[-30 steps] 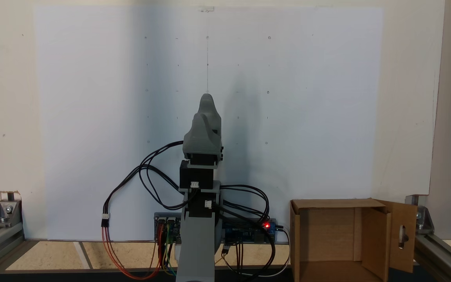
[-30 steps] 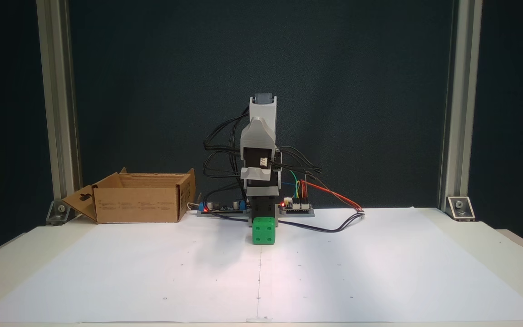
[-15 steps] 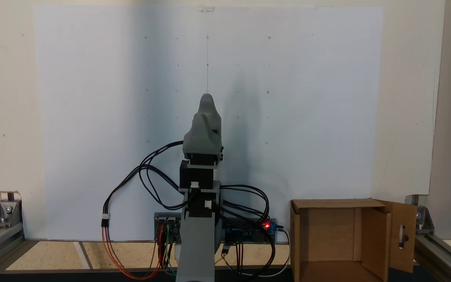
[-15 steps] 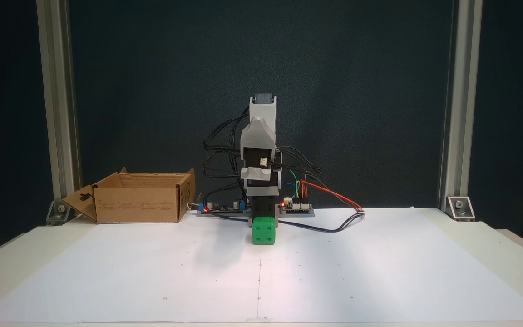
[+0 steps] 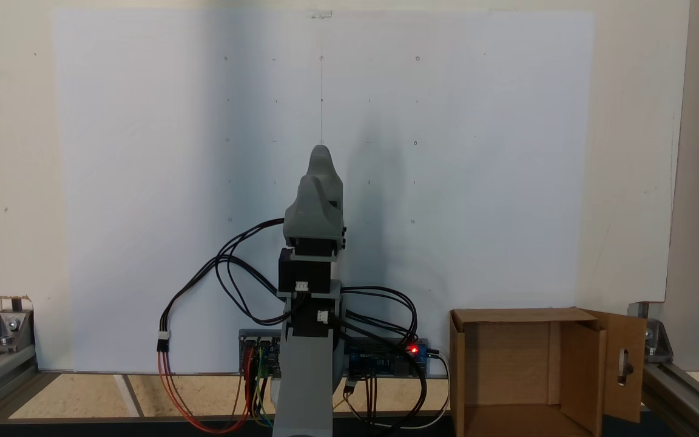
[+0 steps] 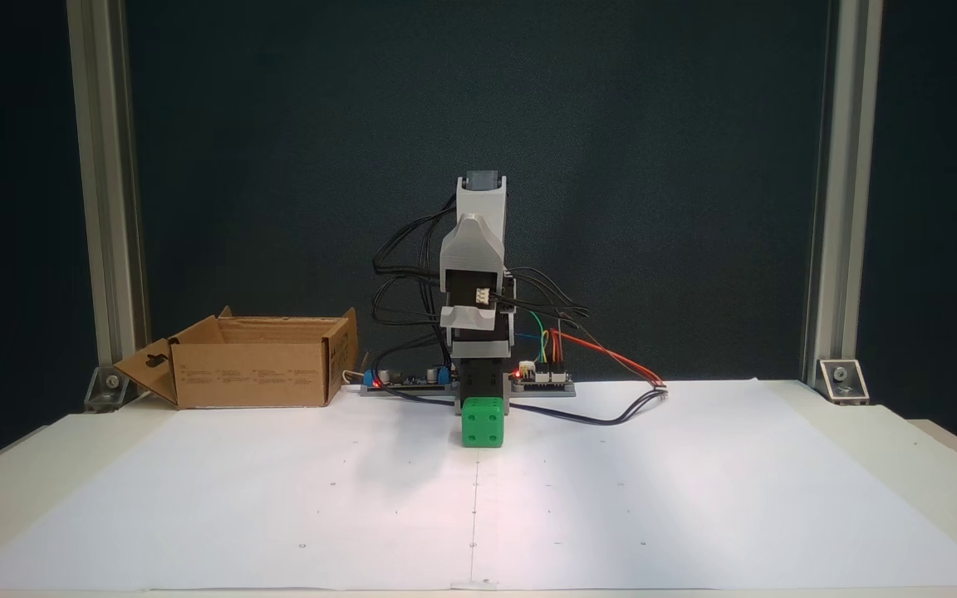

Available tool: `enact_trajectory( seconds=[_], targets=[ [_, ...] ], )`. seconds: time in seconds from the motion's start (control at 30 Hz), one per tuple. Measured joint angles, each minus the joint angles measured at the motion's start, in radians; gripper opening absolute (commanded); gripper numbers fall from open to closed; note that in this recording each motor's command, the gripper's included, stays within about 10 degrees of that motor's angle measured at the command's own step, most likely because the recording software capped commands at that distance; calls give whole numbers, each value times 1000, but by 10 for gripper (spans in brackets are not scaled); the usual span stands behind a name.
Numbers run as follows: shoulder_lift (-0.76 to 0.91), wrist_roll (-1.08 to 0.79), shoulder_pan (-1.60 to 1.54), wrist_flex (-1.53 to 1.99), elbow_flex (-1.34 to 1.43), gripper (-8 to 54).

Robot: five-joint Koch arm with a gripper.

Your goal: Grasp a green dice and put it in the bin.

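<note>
Sitting on the white paper sheet, directly in front of the arm's base: one green dice.

- Item: small bright green cube, rounded corners, same-coloured pips on the face towards the camera. It rests flat and square, and nothing is touching it.
- Handling, judged: looks rigid and light, probably moulded plastic or foam, so unlikely to deform or break under a pinch. The surface appears smooth, and the rounded corners offer little purchase. A hold across two opposite flat faces, near mid-height, seems safest; a diagonal pinch on the corners could let it squirt out.
- Access: open paper on both sides and in front; the arm's base stands just behind, so a descent from above looks the cleaner approach.

Gripper: folded over the arm, pointing out above the sheet, with the jaws stacked one behind the other; I cannot tell whether they are apart or together. It holds nothing visible.

Bin: brown corrugated cardboard box, flaps open, one flap with an oblong slot. It stands beside the controller boards, well apart from the dice, at left in this fixed view.
</note>
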Motion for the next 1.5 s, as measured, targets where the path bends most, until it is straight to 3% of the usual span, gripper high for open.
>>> enact_trajectory(
  seconds=[1.0,1.5],
  targets=[
    [0,0,-3,-8,-21,429],
    [0,21,0,810,-417,435]
  ],
)
